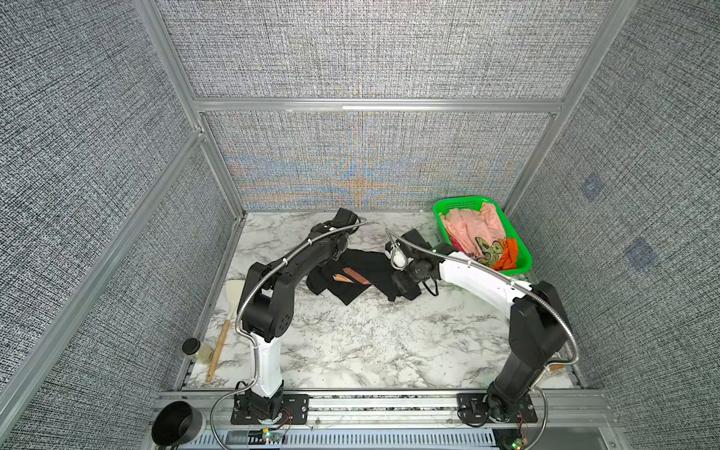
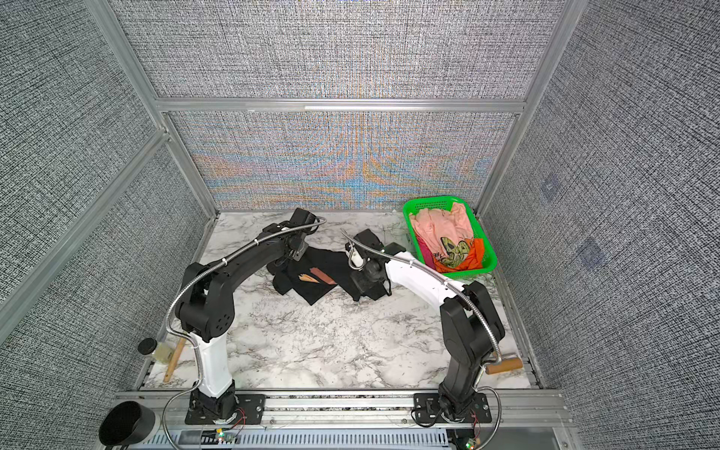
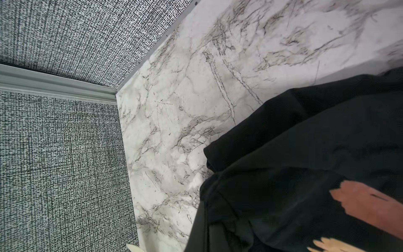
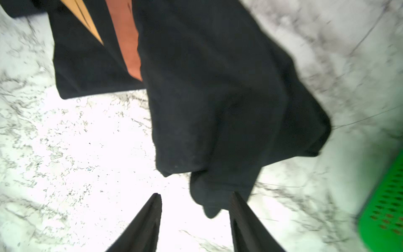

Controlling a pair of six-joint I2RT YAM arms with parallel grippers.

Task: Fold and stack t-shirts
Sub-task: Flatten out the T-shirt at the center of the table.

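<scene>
The black t-shirt point(image 1: 368, 267) lies rumpled on the far half of the glossy marble-patterned table point(image 1: 350, 350). Its soft matte cloth is bunched into thick folds, with a rust-brown and tan brush-stroke print point(image 1: 352, 277) showing. The right gripper point(image 4: 196, 194) holds its ribbed, tapered black fingers spread apart, and a limp tongue of the cloth droops between them unclamped, against one finger. The left gripper point(image 1: 336, 251) is closed at the shirt's far edge, though I cannot tell whether it pinches fabric. A peach-pink tee point(image 1: 471, 230) and an orange tee point(image 1: 508, 253) lie crumpled in a perforated green plastic basket point(image 1: 459, 204) in the far right corner.
</scene>
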